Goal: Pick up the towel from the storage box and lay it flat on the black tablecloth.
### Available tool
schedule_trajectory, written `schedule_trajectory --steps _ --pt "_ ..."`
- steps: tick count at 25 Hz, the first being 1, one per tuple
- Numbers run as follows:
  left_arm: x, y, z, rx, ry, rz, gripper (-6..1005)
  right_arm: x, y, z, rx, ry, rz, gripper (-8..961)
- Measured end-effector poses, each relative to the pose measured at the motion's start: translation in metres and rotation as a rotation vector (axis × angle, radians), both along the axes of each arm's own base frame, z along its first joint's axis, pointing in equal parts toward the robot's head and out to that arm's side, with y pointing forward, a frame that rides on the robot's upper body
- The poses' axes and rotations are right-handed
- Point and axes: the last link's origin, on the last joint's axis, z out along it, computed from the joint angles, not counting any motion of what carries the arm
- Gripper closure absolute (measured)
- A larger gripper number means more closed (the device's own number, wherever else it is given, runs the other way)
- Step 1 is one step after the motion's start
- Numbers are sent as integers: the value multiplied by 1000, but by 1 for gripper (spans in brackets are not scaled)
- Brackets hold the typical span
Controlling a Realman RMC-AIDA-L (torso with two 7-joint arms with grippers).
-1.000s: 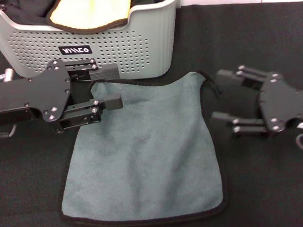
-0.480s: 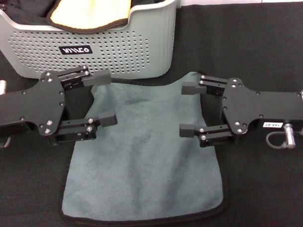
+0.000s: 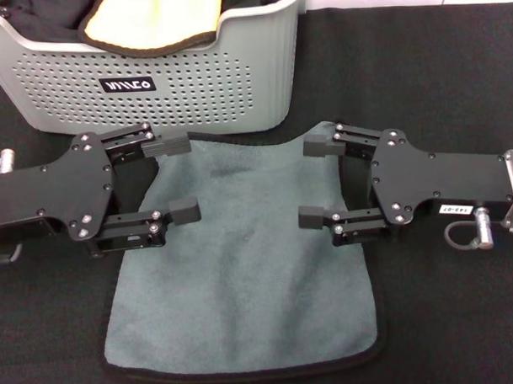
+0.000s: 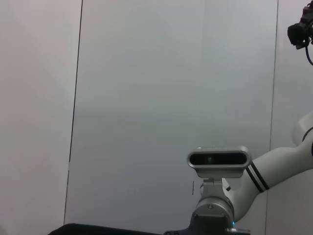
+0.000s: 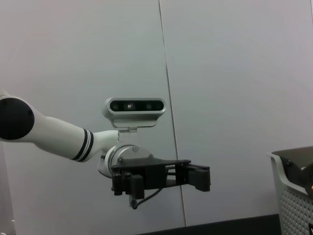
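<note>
The grey-teal towel (image 3: 243, 277) lies spread on the black tablecloth (image 3: 446, 320), its black hem showing along the near edge. Just behind it stands the pale perforated storage box (image 3: 236, 83). My left gripper (image 3: 176, 178) is open over the towel's far left corner and partly hides it. My right gripper (image 3: 315, 180) is open over the far right corner. Neither has anything between its fingers. The right wrist view shows the left gripper (image 5: 195, 177) from the side, with the storage box (image 5: 293, 196) at the edge.
A yellow cloth with dark trim (image 3: 158, 14) lies inside the box. The left wrist view shows only a pale wall, the right arm's wrist camera (image 4: 217, 159) and a strip of tablecloth (image 4: 98, 229).
My right gripper has moved left, from beside the towel to over its far right corner. The left gripper shifted slightly and stays open. The towel has not moved.
</note>
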Motion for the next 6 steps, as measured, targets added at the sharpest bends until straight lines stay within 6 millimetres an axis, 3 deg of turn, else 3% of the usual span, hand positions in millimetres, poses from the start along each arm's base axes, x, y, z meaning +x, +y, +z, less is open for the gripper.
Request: schedule_trajectory --steps 6 --pt "-1 -3 -2 -2 -5 9 255 0 -3 -7 -12 -15 -5 85"
